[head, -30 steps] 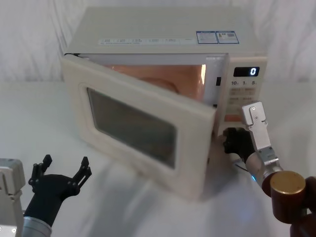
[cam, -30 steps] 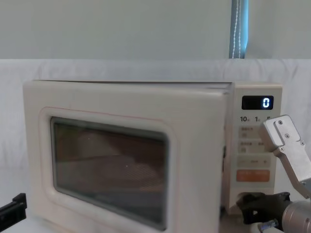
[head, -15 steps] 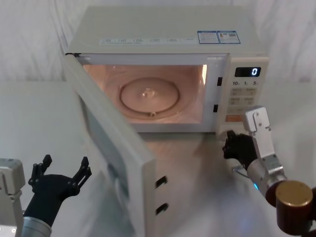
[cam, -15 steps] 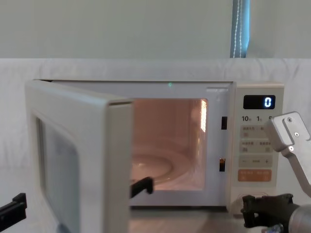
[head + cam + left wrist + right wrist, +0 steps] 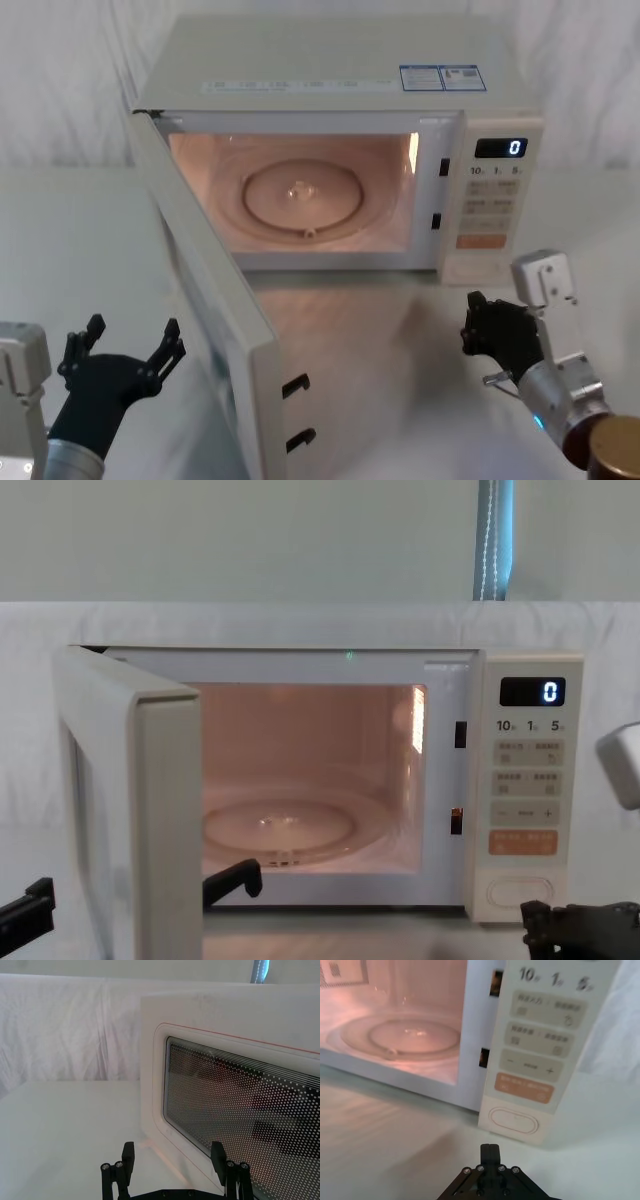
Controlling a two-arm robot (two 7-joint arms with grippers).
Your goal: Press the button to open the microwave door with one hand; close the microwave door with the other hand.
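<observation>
Right gripper (image 5: 478, 335) jaws clenched together, holding nothing; I see it lower right of the head view, now backed off the button (image 5: 514, 1120), a clear gap between them in the right wrist view. A second ago it sat right at the panel. Left gripper (image 5: 126, 351) jaws spread wide, empty, low left in the head view, same spot as before.

Door (image 5: 215, 300) has swung from half ajar to fully open, its edge facing me at centre-left; cavity lit, turntable (image 5: 302, 195) exposed. So I judge the press step done; closing with the left is what remains.

Left wrist view shows the door's outer face and window (image 5: 240, 1105) close ahead of the open fingers (image 5: 128, 1152), so a push looks reachable. Chest view shows the door edge-on (image 5: 165, 820) and the button (image 5: 517, 891) at lower right, untouched.
</observation>
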